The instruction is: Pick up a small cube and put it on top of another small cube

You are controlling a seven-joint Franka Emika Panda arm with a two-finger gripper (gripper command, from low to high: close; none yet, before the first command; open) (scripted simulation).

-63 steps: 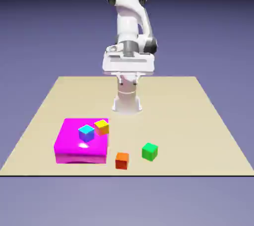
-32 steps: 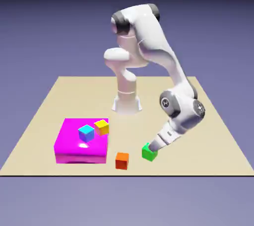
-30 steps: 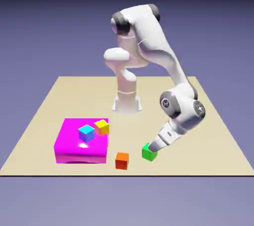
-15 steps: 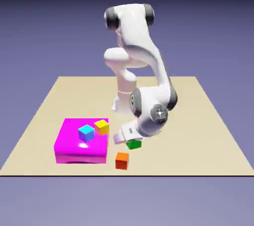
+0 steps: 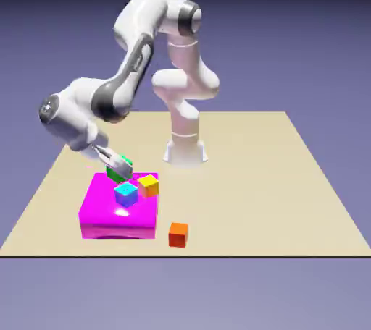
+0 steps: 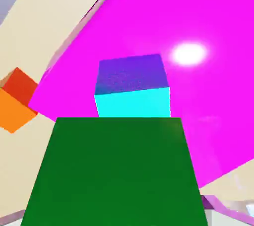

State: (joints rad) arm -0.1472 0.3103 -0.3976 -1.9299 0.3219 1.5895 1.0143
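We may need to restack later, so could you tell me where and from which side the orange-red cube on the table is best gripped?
Grip the orange-red cube across two opposite upright faces, coming straight down from above. It sits flat on the table, apart from the magenta block, so its sides look free.

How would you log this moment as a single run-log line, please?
phase: carry | gripper: shut on green cube | position: above magenta block, near cyan-topped cube | placed: not yet
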